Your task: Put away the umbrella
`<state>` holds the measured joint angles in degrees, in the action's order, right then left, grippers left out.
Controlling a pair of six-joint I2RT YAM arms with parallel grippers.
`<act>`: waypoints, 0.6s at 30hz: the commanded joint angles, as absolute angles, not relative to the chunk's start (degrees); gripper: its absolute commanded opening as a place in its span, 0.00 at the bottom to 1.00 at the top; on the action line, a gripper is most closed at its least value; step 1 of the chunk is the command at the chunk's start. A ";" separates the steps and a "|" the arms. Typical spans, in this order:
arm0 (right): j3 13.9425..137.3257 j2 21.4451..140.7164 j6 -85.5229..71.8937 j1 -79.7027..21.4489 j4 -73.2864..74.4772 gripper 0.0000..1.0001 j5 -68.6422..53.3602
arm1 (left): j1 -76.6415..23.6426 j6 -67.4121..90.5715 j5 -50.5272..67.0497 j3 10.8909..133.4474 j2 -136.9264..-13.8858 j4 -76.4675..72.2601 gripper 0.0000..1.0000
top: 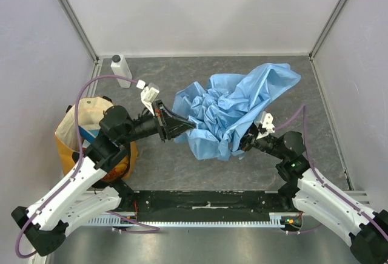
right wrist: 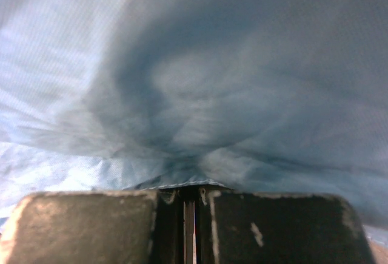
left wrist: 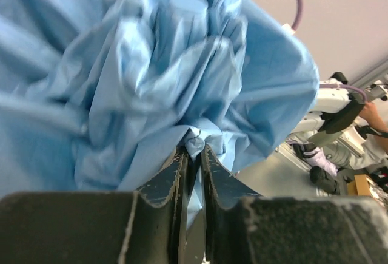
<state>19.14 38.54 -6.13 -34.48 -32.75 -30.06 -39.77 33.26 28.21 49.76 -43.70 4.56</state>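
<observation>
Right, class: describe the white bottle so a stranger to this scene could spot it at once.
Start at the grey table and go to its far left corner. The white plastic bottle stands there upright. Unlike the crumpled sky-blue umbrella mid-table and the yellow tote bag at the left edge, it is small, rigid and white.

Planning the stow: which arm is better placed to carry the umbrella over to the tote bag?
Left, likely: the left gripper pinches the umbrella and the tote bag sits beside that arm; the right gripper grips from the far side.
</observation>
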 commanded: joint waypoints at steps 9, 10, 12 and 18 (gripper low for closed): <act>20.31 41.49 -0.53 -34.63 -42.18 0.00 -44.74 | -42.19 38.41 39.20 55.47 -56.78 -11.87 0.11; 19.78 41.48 -0.53 -34.63 -43.32 0.00 -44.74 | -42.27 37.97 38.68 54.59 -55.99 -11.43 0.12; 19.25 41.92 -1.23 -34.54 -45.08 0.00 -44.74 | -42.19 36.74 36.66 53.18 -53.98 -8.71 0.15; 17.75 41.57 -4.22 -34.54 -48.86 0.00 -44.47 | -42.27 32.52 28.22 53.00 -47.99 5.35 0.46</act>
